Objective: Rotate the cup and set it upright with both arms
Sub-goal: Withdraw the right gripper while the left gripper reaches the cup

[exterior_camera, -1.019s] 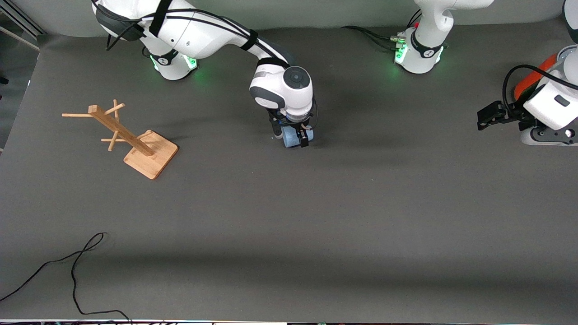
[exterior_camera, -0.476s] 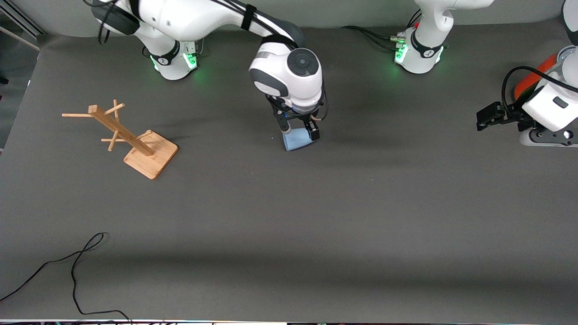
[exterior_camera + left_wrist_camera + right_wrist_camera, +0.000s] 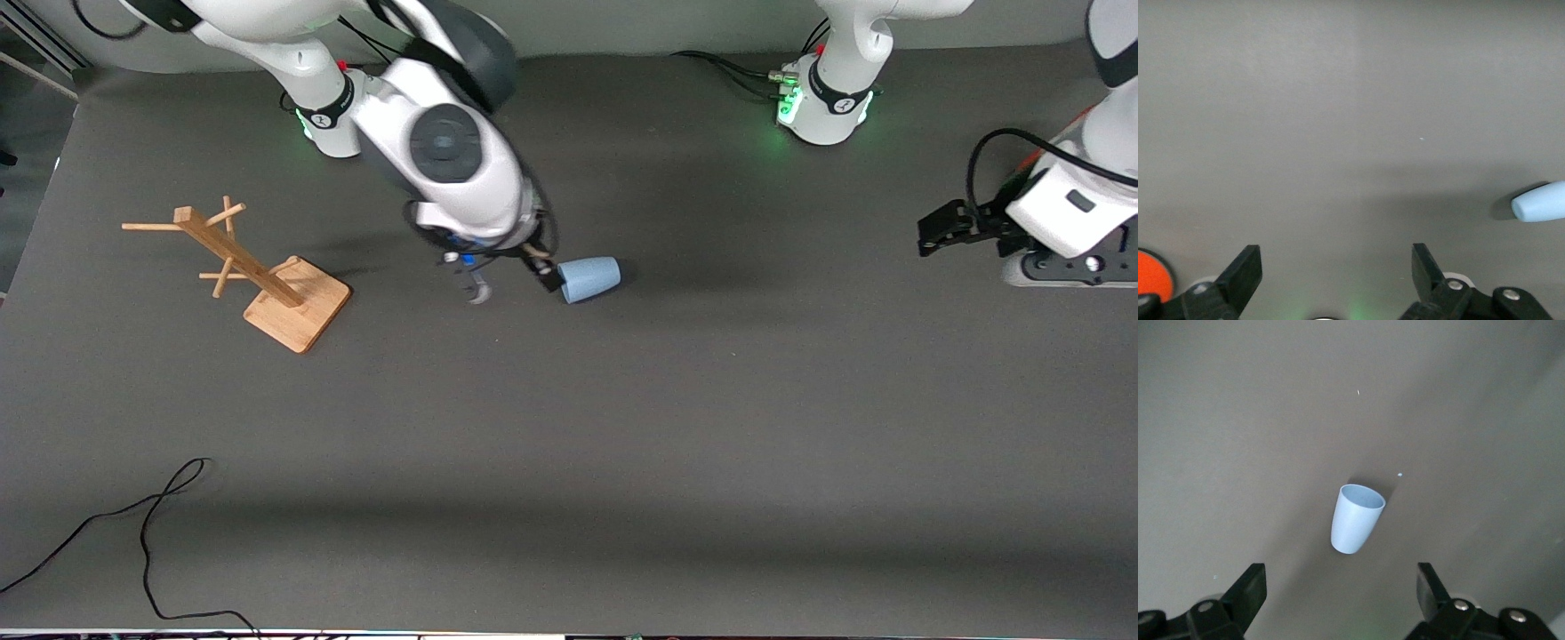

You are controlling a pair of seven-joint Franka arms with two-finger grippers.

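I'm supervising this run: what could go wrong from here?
The cup lies on its side on the table, held by nothing, so it might roll. The open right hand sits close beside its rim and could knock it. The open left hand waits at the left arm's end of the table, a long reach.

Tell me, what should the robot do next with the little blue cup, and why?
Probably the left gripper, open near its end of the table, should move toward the cup. The cup lies on its side, and the right gripper is open, not holding it.
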